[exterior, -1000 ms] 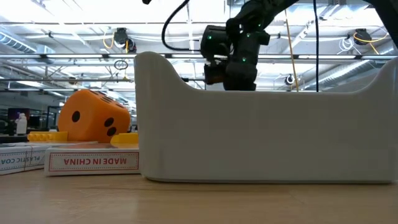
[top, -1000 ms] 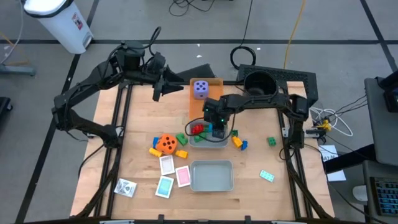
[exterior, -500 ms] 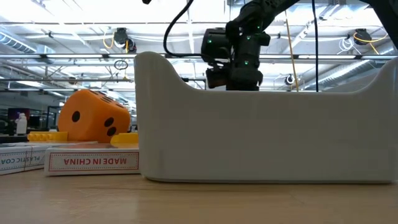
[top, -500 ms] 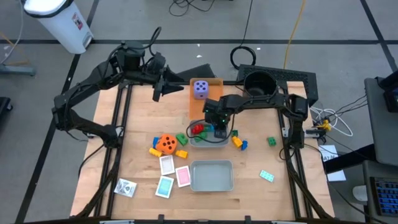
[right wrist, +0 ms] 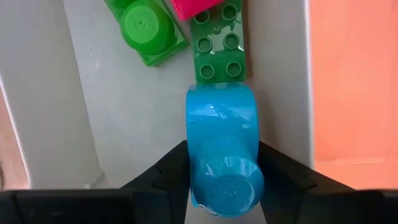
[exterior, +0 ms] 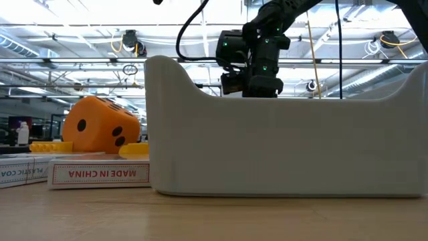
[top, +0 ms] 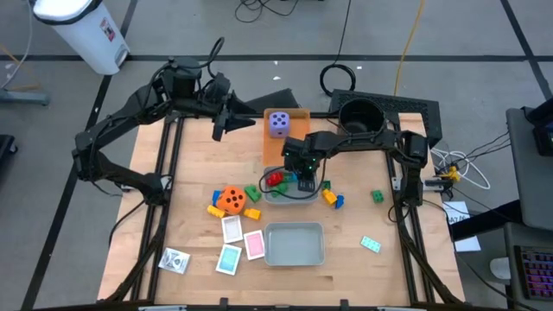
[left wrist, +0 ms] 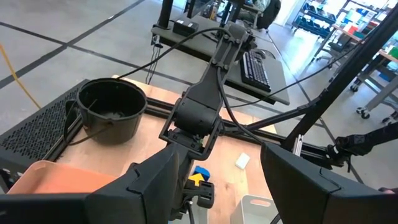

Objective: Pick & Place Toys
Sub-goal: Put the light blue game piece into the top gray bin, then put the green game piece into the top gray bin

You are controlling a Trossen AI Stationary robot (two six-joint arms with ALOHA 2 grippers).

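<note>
My right gripper (top: 302, 181) hangs over the far grey tray (top: 294, 199), pointing steeply down and shut on a blue brick (right wrist: 222, 149). In that tray lie two green bricks (right wrist: 146, 31) (right wrist: 217, 46) and a red one (right wrist: 196, 7). A purple die (top: 277, 123) rests on the flat orange tray (top: 298, 114). The orange die (top: 231, 200) sits on the table among yellow bricks, with cards (top: 232, 229) near it. My left gripper (top: 223, 121) waits raised at the far left, open (left wrist: 227, 180) and with nothing between its fingers. My right gripper pinches the blue brick by two opposite sides (right wrist: 191, 158) between its two fingers. The fingers come from above, slanting steeply down, and the brick lies along them. Its far end points at the tray floor beside a green brick; whether it touches the floor I cannot tell.
A second grey tray (top: 294, 244) stands near the front edge and blocks most of the low view (exterior: 287, 147). A black bucket (top: 359, 112) stands at the far right. A green brick (top: 378, 196), a teal brick (top: 371, 244) and a yellow-and-blue brick (top: 331, 198) lie on the right.
My right gripper has rolled a little about its own line while staying over the far tray, the blue brick still between its fingers.
</note>
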